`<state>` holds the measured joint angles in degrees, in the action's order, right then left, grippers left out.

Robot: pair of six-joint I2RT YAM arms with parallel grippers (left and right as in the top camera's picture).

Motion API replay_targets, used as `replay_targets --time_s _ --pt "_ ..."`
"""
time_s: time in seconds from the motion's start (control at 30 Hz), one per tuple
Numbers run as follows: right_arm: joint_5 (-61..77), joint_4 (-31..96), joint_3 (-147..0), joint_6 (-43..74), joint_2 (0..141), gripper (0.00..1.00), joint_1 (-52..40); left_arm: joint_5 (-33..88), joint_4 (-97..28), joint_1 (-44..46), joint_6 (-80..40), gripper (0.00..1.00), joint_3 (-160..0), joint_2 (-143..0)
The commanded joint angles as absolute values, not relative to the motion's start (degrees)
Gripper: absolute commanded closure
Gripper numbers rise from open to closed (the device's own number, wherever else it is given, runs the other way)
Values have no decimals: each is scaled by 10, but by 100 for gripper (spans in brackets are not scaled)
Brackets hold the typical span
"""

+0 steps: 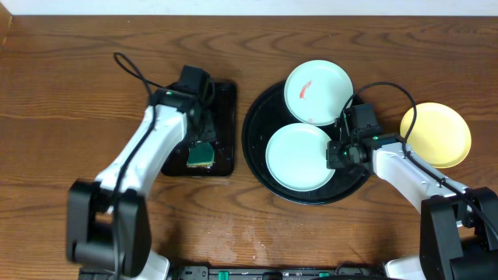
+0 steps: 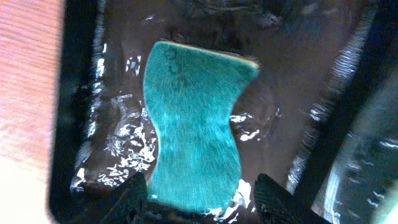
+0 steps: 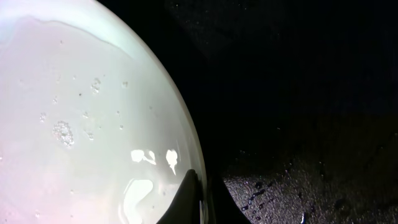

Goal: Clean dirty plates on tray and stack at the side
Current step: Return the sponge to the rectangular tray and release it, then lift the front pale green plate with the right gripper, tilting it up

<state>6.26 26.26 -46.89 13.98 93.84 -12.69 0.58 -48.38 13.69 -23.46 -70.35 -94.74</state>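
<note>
The round tray (image 1: 257, 132) holds two mint plates: a clean-looking mint plate (image 1: 299, 155) flat in the middle, and a smeared plate (image 1: 317, 92), marked red, overhanging the far rim. The yellow plate (image 1: 436, 134) lies on the table (image 1: 62, 93) to the right, apart from the tray. The rectangular tray (image 1: 226, 101) holds the wet green sponge (image 2: 193, 124). My left gripper (image 2: 202, 196) stands open, raised above the sponge. My right gripper (image 1: 340, 152) is closed at the clean-looking plate's edge. I cannot tell if it pinches the rim.

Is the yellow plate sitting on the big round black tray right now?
No, the yellow plate lies on the wooden table, beside the round tray rather than on it.
</note>
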Motion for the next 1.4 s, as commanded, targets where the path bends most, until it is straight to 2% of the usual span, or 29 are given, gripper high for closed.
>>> replay_targets --time_s 0.0,0.1,0.3,0.47,0.67,0.87,1.1,1.37 --pt "56 266 -467 99 926 99 -121 26 -505 136 -227 38 -726 -868" --pt "86 267 -477 95 887 99 -121 26 -535 136 -227 30 -726 -801" --pt "130 267 -505 95 792 99 -121 26 -582 136 -227 20 -726 -691" --pt "130 249 -540 118 769 99 -131 26 -582 136 -227 19 -726 -642" --pt "52 133 -548 116 784 99 -168 26 -582 136 -227 19 -726 -631" --pt "15 50 -549 6 787 99 -169 26 -582 136 -227 18 -726 -633" --pt "-4 80 -549 -55 785 99 -188 26 -582 136 -227 18 -726 -633" --pt "-232 136 -549 -58 753 99 -285 26 -582 136 -227 18 -726 -633"
